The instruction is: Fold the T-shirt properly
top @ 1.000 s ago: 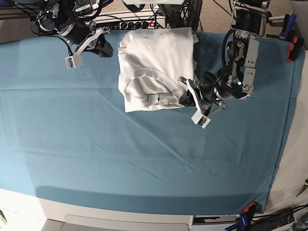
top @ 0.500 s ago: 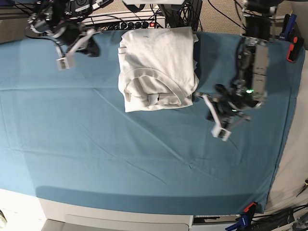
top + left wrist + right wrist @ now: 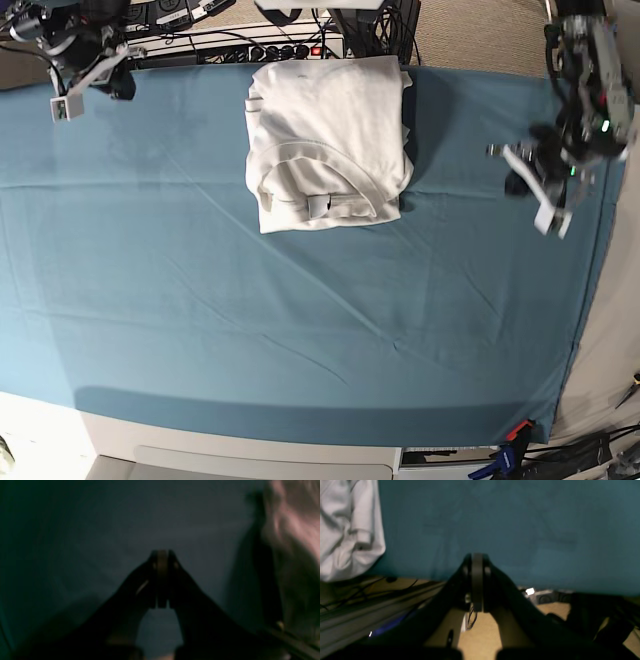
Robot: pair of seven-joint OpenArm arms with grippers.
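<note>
The white T-shirt (image 3: 325,140) lies folded into a rectangle at the back middle of the teal cloth (image 3: 300,330), collar and neck tag facing the front. It shows blurred at the right edge of the left wrist view (image 3: 292,530) and at the top left of the right wrist view (image 3: 347,530). My left gripper (image 3: 545,200) is shut and empty above the cloth near the right edge, well clear of the shirt; its fingers meet in the left wrist view (image 3: 162,555). My right gripper (image 3: 80,85) is shut and empty at the back left corner (image 3: 477,557).
A power strip with cables (image 3: 290,45) runs behind the table's back edge. In the right wrist view the floor and cables (image 3: 395,590) show past that edge. The cloth's right edge (image 3: 590,300) drops off to a pale surface. A clamp (image 3: 517,432) holds the front right corner.
My left gripper has moved off the shirt's right edge and swung away to the right. My right gripper has drawn back to the far left corner. The shirt stays folded.
</note>
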